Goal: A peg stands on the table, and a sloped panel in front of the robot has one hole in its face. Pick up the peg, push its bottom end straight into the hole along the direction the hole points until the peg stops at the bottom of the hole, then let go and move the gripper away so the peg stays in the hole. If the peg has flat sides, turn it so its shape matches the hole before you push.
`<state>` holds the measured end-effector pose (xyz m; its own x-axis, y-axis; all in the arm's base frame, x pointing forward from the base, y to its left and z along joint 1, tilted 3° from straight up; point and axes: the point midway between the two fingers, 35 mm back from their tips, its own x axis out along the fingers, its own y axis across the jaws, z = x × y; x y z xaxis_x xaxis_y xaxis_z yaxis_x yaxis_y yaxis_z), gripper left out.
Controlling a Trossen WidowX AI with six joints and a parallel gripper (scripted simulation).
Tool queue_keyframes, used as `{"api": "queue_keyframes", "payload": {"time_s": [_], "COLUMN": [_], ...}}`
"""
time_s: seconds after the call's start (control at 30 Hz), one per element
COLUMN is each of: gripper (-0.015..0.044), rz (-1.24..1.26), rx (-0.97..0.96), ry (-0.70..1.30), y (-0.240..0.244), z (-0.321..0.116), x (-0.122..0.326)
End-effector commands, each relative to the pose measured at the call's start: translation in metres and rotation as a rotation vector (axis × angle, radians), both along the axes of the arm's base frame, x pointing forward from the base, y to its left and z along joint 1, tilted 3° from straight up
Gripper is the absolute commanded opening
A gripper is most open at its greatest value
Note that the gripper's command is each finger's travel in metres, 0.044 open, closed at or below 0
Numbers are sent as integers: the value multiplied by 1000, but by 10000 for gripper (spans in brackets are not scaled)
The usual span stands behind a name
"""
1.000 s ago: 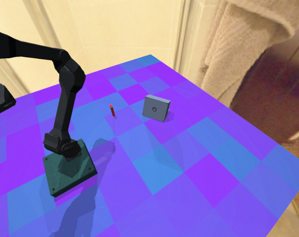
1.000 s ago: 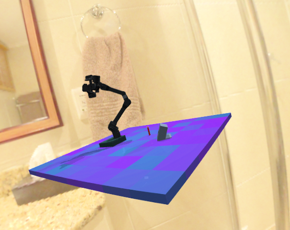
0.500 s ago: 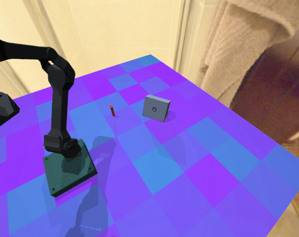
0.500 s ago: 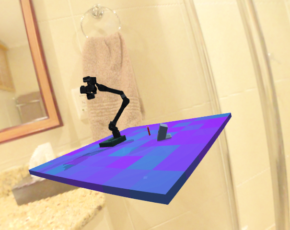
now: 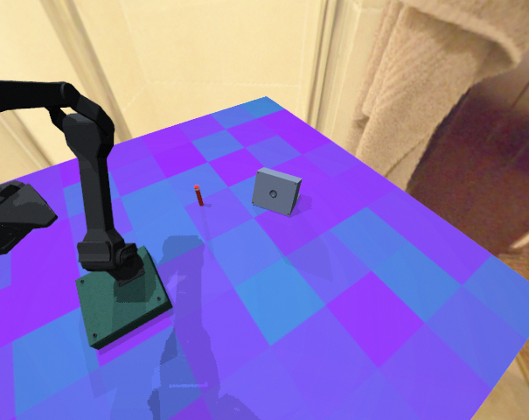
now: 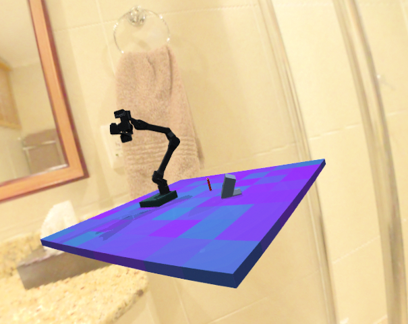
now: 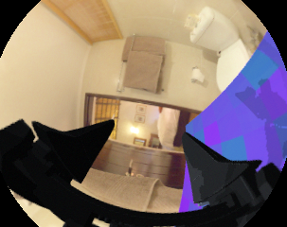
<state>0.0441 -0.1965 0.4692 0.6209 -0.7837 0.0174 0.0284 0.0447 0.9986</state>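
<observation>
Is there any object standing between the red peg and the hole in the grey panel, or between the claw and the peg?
Nothing visible does. The peg stands upright beside the panel, with only bare table between it and the hole. The open, empty claw hangs high, far from the peg.

The table [image 5: 391,271] is viewed closely from above by the top camera and distantly, low beyond a corner, by the exterior camera; the wrist view is aimed sideways past one edge.
</observation>
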Motion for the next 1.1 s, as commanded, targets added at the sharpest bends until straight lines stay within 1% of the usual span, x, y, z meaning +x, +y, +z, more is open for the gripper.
{"api": "queue_keyframes", "payload": {"time_s": [0.0, 0.6, 0.8, 1.07], "gripper": [440, 440, 440, 440], "rz": [16, 129, 134, 191], "rx": [15, 70, 38, 56], "ry": [-4, 13, 53, 83], "y": [-5, -24, -27, -34], "z": [-5, -24, -23, -34], "x": [3, 28, 36, 51]}}
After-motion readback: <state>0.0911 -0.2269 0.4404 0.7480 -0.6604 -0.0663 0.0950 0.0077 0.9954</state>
